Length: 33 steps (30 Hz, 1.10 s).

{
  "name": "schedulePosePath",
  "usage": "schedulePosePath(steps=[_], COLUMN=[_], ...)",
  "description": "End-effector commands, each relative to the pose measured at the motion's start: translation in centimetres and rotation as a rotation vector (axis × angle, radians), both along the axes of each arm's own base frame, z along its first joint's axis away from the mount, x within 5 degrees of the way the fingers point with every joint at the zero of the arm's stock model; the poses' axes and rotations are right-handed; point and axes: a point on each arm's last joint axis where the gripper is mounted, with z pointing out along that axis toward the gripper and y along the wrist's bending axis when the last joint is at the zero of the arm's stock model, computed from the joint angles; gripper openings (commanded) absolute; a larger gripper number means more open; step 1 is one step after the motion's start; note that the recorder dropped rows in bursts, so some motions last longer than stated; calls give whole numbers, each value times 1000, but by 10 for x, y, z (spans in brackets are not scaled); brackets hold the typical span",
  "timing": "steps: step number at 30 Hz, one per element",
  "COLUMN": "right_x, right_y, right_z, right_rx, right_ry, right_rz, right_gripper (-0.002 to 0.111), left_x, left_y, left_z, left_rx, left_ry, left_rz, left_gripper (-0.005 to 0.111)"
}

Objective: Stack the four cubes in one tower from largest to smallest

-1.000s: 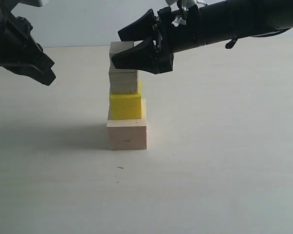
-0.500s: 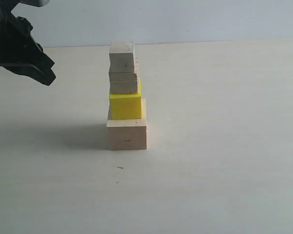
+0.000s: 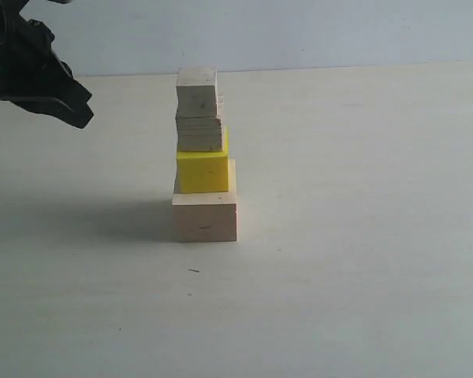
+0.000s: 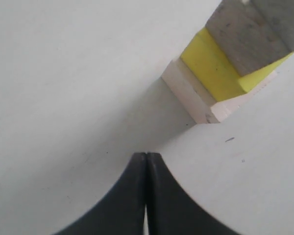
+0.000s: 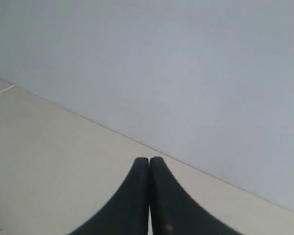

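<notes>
A: Starting at the left, what is the left gripper (image 3: pixel 77 116) doing?

B: It hangs above the table (image 3: pixel 363 260), well apart from the tower (image 3: pixel 202 157), with its jaws pressed together on nothing.

A: And the tower itself?

B: It stands left of centre. The large pale block (image 3: pixel 205 220) is at the bottom, the yellow block (image 3: pixel 202 172) on it, the grain-lined block (image 3: pixel 199 134) third and the small pale block (image 3: pixel 197 90) on top. The upper ones sit a little toward the left edge, yet each rests flat.

A: The right gripper (image 5: pixel 149 159)?

B: It's outside the exterior view. Its own camera shows the tips closed and empty, facing the wall (image 5: pixel 186 73).

A: So what's left?

B: Nothing, I judge; all four are stacked in order. No containers show anywhere.
</notes>
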Motion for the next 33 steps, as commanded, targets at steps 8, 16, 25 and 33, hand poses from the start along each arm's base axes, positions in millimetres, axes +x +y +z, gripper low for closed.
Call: schedulePosePath(steps=[8, 16, 25, 33], right_x=[-64, -135, -185, -208], right_y=[-63, -78, -89, -88], right_z=[-11, -13, 12, 13], right_rx=[93, 90, 21, 44], right_ry=[-134, -255, -475, -454], right_rz=[-347, -351, -343, -281], right_gripper=[0, 0, 0, 0], left_x=[-23, -71, -134, -166], left_y=[5, 31, 66, 77], left_z=[53, 75, 87, 95], left_rx=[-248, -398, -502, -447], left_ry=[-345, -631, -971, -1137], left_rz=[140, 293, 413, 353], left_gripper=[0, 0, 0, 0])
